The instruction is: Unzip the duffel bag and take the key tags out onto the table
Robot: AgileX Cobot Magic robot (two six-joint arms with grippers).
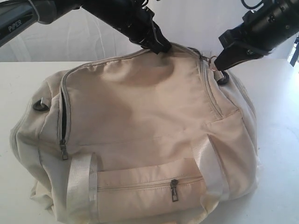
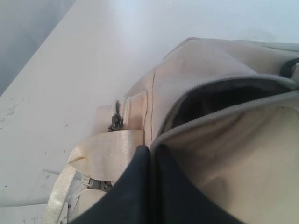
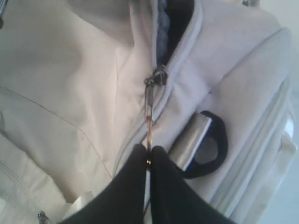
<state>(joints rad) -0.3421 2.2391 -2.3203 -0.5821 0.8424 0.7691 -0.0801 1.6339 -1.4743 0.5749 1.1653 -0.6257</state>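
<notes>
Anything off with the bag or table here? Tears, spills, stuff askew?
Nothing stands out. The bag lies slumped but intact on the table, zipper partly open. The right gripper pinches the pull; the left gripper pinches the bag by the opening. No spills.

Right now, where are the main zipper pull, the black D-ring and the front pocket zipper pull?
main zipper pull [image 3: 150,100], right wrist view, its metal tab
black D-ring [image 3: 222,140], right wrist view, its curved band
front pocket zipper pull [image 1: 174,190], exterior view, its hanging tab

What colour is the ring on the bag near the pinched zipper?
Black. The duffel bag's D-ring, beside the zipper pull, shows best in the right wrist view.
</notes>
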